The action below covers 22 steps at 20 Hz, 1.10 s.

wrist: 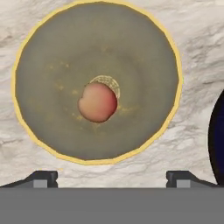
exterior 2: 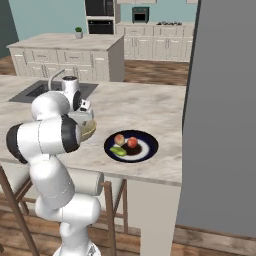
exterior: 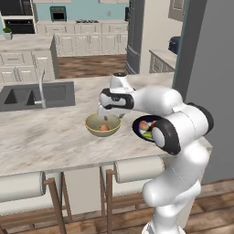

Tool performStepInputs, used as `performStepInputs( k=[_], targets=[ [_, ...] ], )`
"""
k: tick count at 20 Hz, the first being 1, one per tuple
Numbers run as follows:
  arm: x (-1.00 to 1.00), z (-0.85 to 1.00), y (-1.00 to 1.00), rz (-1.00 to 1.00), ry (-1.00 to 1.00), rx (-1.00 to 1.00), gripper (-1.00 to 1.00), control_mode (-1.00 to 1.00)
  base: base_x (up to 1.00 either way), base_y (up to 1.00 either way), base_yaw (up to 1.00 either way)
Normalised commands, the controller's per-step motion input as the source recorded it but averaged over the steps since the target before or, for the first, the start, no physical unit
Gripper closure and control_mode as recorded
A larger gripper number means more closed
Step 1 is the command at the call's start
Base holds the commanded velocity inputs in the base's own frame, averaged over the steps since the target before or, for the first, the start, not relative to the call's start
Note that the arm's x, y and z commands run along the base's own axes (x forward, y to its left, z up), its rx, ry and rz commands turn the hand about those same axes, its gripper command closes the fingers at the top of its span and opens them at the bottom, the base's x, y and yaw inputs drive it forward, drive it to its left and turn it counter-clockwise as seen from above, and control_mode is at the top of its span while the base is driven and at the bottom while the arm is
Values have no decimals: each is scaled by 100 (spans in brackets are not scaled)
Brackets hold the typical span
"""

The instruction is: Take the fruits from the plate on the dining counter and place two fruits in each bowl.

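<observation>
On the marbled dining counter (exterior: 55,132) of a simulated kitchen: gripper (wrist: 112,177) spread wide and empty above the tan bowl (wrist: 39,109), one reddish fruit (wrist: 97,102) at its bottom. Three fruits on the navy plate (exterior 2: 150,147) just beside it: two reddish, one green (exterior 2: 118,150). One of four delivered.

A marbled beige worktop (exterior: 50,132) crosses mid-frame. On it, a yellow bowl (exterior: 103,125) at centre, a navy plate (exterior 2: 131,146) just right.
</observation>
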Motion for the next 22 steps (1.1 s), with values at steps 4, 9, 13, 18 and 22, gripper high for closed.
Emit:
performStepInputs(
  k=[4,9,13,18,22],
  targets=[
    [-100,1,-85,-2,-2,15,-100,-100,0,0,0],
    [-100,1,-84,-2,-5,10,-100,-100,0,0,0],
    [-77,4,-54,-2,0,-3,-100,-100,0,0,0],
    [-20,0,-11,-1,2,-21,-100,-100,0,0,0],
    [75,0,0,0,29,-36,-100,-100,0,0,0]
  ],
)
